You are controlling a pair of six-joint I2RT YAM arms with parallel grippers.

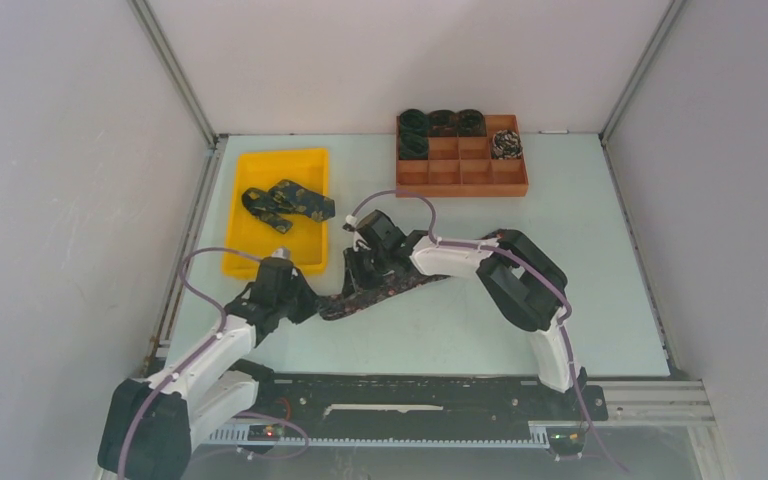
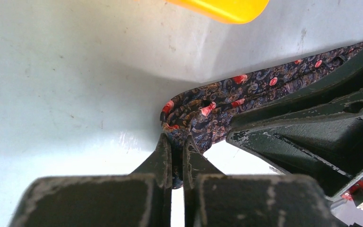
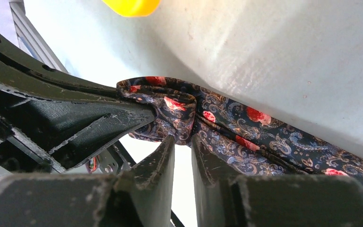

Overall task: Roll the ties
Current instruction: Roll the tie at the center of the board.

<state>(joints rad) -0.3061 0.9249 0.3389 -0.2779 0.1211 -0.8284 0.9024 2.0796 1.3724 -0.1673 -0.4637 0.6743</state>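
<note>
A dark paisley tie with red specks lies across the table in front of the arms. My left gripper is shut on its folded left end; in the left wrist view the tie is pinched between the closed fingertips of this gripper. My right gripper is slightly open at the tie's edge just to the right. In the right wrist view this gripper has no tie fabric between its tips. The two grippers are nearly touching.
A yellow tray at the back left holds another loose dark tie. A brown compartment box at the back holds several rolled ties. Metal rails edge the table's left and right sides.
</note>
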